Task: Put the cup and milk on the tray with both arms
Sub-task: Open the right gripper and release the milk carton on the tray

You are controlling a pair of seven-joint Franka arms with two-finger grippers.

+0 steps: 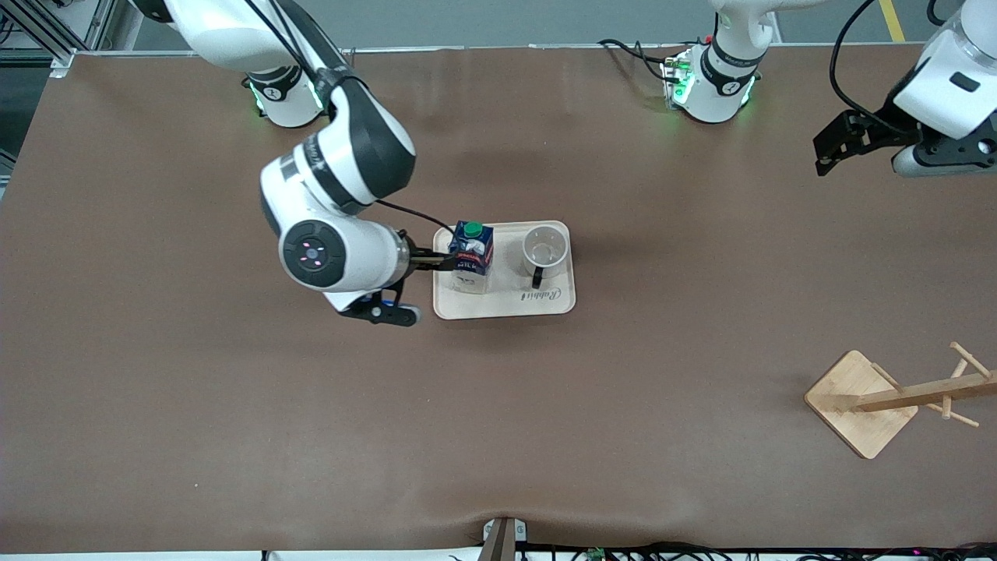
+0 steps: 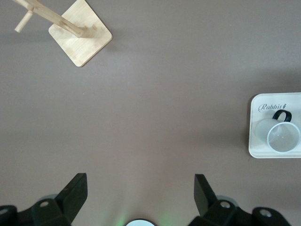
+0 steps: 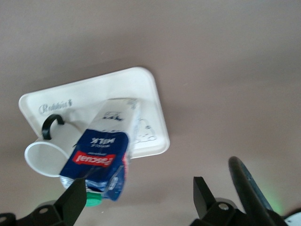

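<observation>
The cream tray (image 1: 487, 305) lies mid-table. On it stand the blue milk (image 1: 471, 249) carton with its green cap and, beside it toward the left arm's end, the white cup (image 1: 544, 248) with a black handle. My right gripper (image 1: 445, 262) is open at the carton's side toward the right arm's end. In the right wrist view the milk (image 3: 101, 155) is beside one finger of the right gripper (image 3: 139, 195), with the cup (image 3: 47, 155) and tray (image 3: 141, 84) past it. My left gripper (image 1: 824, 156) hangs open over the table's edge by its base. The left gripper (image 2: 139, 193) holds nothing.
A wooden rack (image 1: 861, 401) with pegs stands upright on its square base near the front camera at the left arm's end. The left wrist view shows that rack (image 2: 81, 35), the tray (image 2: 256, 141) and the cup (image 2: 283, 136) on brown table.
</observation>
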